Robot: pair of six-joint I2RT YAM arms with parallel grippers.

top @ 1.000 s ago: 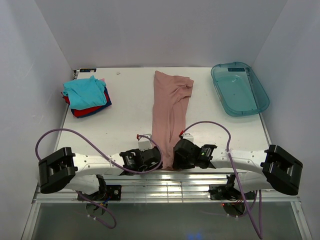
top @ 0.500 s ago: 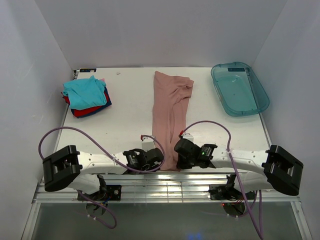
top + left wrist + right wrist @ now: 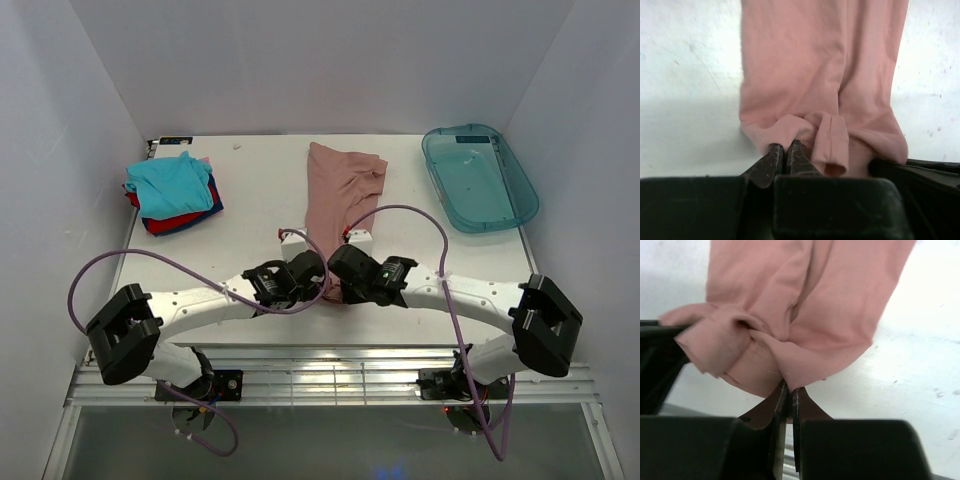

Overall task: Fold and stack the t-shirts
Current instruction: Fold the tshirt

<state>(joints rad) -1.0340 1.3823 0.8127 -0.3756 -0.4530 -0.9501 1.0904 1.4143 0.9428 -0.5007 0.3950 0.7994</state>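
The left gripper point(image 3: 784, 151) is pinched shut on the near hem of the pink shirt point(image 3: 342, 195), with the right gripper point(image 3: 788, 390) clamped on that hem just beside it. The shirt is laid out as a long strip in the middle of the surface point(image 3: 250, 215), so only the lengthwise fold looks done. Folding it over and stacking it on the folded pile point(image 3: 172, 195) at far left is what's left. Both arms are stretched low and angled inward.

Both arms are being bent inward; the left gripper point(image 3: 783, 150) and right gripper point(image 3: 788, 390) are being held closed on the pink t-shirt point(image 3: 815, 60).
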